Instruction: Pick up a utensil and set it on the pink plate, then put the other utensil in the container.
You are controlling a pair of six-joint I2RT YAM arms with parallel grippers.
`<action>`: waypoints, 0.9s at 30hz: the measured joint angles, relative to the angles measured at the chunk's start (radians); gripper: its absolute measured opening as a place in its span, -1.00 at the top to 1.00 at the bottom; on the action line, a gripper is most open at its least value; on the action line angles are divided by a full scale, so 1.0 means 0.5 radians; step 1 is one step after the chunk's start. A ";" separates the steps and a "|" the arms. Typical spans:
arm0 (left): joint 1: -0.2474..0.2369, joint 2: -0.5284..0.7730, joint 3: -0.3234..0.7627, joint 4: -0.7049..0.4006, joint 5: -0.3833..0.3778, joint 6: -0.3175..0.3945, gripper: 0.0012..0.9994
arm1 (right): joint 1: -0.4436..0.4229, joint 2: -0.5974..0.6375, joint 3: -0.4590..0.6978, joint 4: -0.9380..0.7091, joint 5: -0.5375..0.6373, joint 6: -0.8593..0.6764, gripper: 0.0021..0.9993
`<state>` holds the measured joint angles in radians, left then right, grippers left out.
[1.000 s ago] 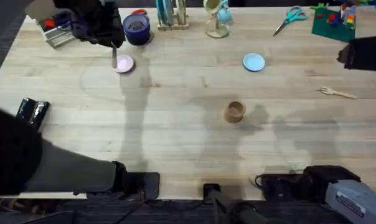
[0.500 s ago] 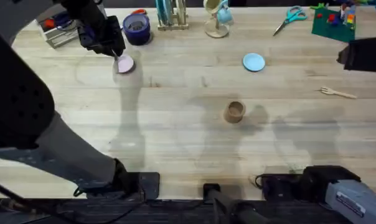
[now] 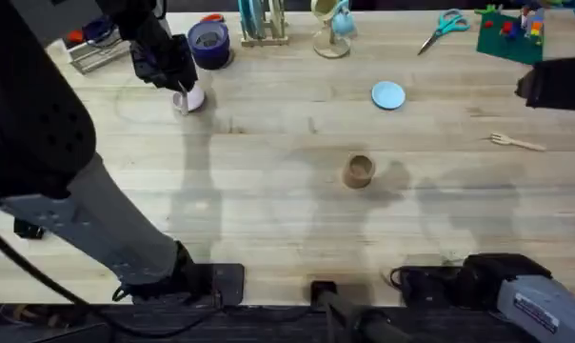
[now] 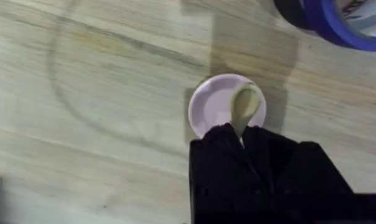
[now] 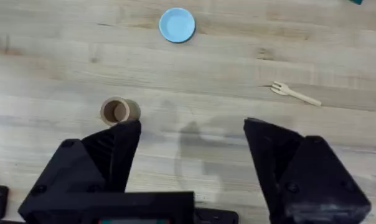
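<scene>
Left arm reaches across to the far left of the desk (image 3: 268, 219); left gripper (image 3: 181, 86) sits directly over the pink plate (image 4: 206, 106), fingers closed on the handle of the utensil (image 4: 245, 106). In the left wrist view the utensil's rounded end lies inside the plate while the handle runs back between the dark fingers; whether the bowl actually touches the plate surface cannot be told. A dark blue tub (image 3: 208, 43) stands just beyond the plate on the far side. Right gripper (image 5: 191, 155) hangs above the right part of the desk, fingers wide apart, holding nothing. The other utensil (image 3: 516, 142) lies flat at the right, well apart from both grippers. The container (image 3: 358, 171) stands upright near mid-desk, open end up. A light blue plate (image 3: 388, 94) sits beyond the container.
</scene>
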<state>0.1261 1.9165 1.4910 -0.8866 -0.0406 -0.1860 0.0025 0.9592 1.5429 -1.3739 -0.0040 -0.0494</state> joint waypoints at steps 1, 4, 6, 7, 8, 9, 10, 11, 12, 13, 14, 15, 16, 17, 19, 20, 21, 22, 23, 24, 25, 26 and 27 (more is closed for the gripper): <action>0.000 0.017 0.000 0.013 0.000 0.001 0.92 | 0.000 0.000 0.000 0.001 0.000 0.000 -0.99; 0.000 0.050 0.000 0.048 0.001 0.000 0.92 | 0.000 0.000 0.000 0.001 0.000 0.000 -0.99; 0.000 0.055 0.000 0.074 0.001 0.001 0.92 | 0.000 0.000 0.000 0.001 0.000 0.000 -0.99; 0.000 0.055 0.001 0.082 0.001 0.000 0.92 | 0.000 0.000 0.000 0.001 0.000 0.000 -0.99; 0.000 0.055 0.001 0.085 0.001 0.000 0.92 | 0.000 0.000 0.000 0.000 0.000 0.000 -0.99; 0.000 0.055 0.001 0.084 0.001 0.000 0.92 | 0.000 0.000 0.000 0.000 0.000 0.000 -0.99; 0.000 0.055 0.001 0.084 0.001 0.000 0.92 | 0.000 0.000 0.000 0.001 0.000 0.000 -0.99; 0.000 0.055 0.001 0.084 0.001 0.000 0.92 | 0.000 0.000 0.000 0.000 0.000 0.000 -0.99; 0.000 0.057 0.001 0.083 0.001 0.000 0.92 | 0.000 0.000 0.000 0.000 0.000 0.000 -0.99; 0.000 0.059 0.001 0.084 0.001 0.000 0.92 | 0.000 0.000 0.000 0.001 0.000 0.000 -0.99; 0.000 0.066 0.001 0.083 0.001 0.000 0.92 | 0.000 0.000 0.000 0.000 0.000 0.000 -0.99; 0.000 0.073 0.001 0.083 0.001 0.000 0.92 | 0.000 0.000 0.000 0.001 0.000 0.000 -0.99; 0.000 0.084 0.001 0.082 0.001 0.000 0.92 | 0.000 0.000 0.000 0.000 0.000 0.000 -0.99; 0.000 0.096 0.001 0.082 0.001 0.001 0.92 | 0.000 0.000 0.000 0.001 0.000 0.000 -0.99; 0.000 0.114 0.001 0.079 0.001 0.000 0.92 | 0.000 0.000 0.000 0.001 0.000 0.000 -0.99; 0.000 0.119 0.001 0.077 0.001 0.001 0.92 | 0.000 0.000 0.000 0.000 0.000 0.000 -0.99; 0.000 0.123 0.001 0.075 0.001 0.001 0.92 | 0.000 0.000 0.000 0.000 0.000 0.000 -0.99; 0.000 0.124 0.001 0.075 0.001 0.000 0.92 | 0.000 0.000 0.000 0.000 0.000 0.000 -0.99; 0.000 0.124 0.001 0.075 0.001 0.000 0.92 | 0.000 0.000 0.000 0.000 0.000 0.001 -0.99; 0.000 0.124 0.001 0.076 0.001 0.000 0.92 | 0.000 0.000 0.000 0.000 0.000 0.000 -0.99; 0.000 0.124 0.001 0.075 0.001 0.000 0.92 | 0.000 0.000 0.000 0.000 0.000 0.000 -0.99; 0.000 0.124 0.001 0.075 0.001 0.001 0.92 | 0.000 0.000 0.000 0.000 0.001 0.000 -0.99; 0.000 0.124 0.001 0.075 0.001 0.000 0.91 | 0.000 0.000 0.000 0.000 0.000 0.000 -0.99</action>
<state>0.1261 1.9785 1.4914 -0.8490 -0.0402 -0.1860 0.0025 0.9592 1.5429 -1.3739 -0.0040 -0.0494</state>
